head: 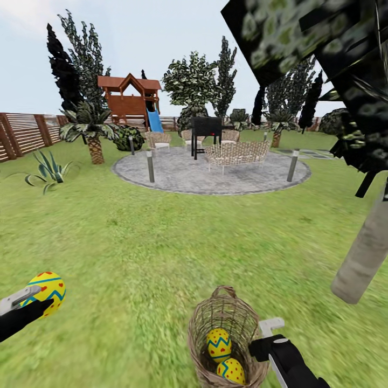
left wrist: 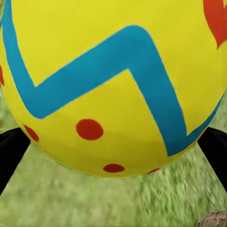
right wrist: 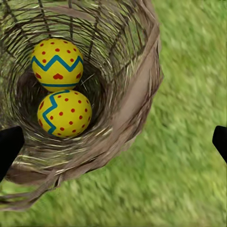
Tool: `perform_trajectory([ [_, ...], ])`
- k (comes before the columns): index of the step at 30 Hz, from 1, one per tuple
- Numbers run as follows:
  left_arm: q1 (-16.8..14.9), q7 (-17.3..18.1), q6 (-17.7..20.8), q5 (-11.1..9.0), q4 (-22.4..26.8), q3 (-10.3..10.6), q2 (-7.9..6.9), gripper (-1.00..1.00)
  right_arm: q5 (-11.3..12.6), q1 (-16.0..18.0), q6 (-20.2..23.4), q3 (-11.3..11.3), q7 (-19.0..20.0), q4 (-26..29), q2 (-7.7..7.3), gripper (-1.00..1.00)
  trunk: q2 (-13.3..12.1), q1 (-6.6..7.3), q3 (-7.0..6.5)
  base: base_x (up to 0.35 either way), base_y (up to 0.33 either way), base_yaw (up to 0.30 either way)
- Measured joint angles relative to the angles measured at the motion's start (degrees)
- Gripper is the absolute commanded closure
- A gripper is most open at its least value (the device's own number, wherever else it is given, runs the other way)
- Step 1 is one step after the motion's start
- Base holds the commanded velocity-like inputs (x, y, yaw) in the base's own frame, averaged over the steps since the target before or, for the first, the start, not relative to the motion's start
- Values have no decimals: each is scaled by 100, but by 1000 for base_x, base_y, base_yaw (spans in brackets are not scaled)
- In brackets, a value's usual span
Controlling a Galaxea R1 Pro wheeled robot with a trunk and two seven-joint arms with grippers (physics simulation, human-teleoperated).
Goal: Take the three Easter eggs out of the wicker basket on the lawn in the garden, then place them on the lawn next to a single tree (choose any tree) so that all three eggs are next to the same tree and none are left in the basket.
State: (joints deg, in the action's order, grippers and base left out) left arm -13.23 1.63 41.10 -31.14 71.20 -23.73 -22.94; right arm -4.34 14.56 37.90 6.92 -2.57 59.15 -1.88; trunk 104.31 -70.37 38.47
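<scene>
Your left gripper [head: 33,303] pinched one Easter egg [head: 47,291] above the lawn [head: 161,242], well left of the wicker basket [head: 223,318]. Two eggs [right wrist: 57,65] [right wrist: 64,113] lay touching inside the basket. Your right gripper [head: 272,335], fingers spread, hovered at the basket's rim. No writing was readable anywhere.

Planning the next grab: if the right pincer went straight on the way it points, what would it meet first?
Likely the basket rim or wall, which lies midway between its open fingertips in the right wrist view; the two eggs sit off to one side, deeper inside. Depth is unclear, so it might just clear the rim and reach grass.
</scene>
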Motion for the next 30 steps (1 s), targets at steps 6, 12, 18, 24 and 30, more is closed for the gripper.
perform_trajectory([
  [6,0,-5,-8,0,-1,0,10,100,-2,0,-5,-3,-1,0,0,-100,0,1,0,67,300,0],
  [12,0,-5,-64,-2,-4,4,50,100,2,0,1,-8,6,2,1,-100,0,3,0,328,44,0],
  [18,0,-5,-73,-1,-4,-3,52,100,2,0,6,-6,7,2,1,-100,0,2,0,254,1,0],
  [24,0,2,-70,-2,-4,-6,51,100,3,0,14,-4,7,2,1,-100,39,-21,17,10,0,0],
  [30,0,3,-73,-11,5,-9,51,100,9,0,15,0,16,2,1,-100,279,-153,125,0,0,0],
])
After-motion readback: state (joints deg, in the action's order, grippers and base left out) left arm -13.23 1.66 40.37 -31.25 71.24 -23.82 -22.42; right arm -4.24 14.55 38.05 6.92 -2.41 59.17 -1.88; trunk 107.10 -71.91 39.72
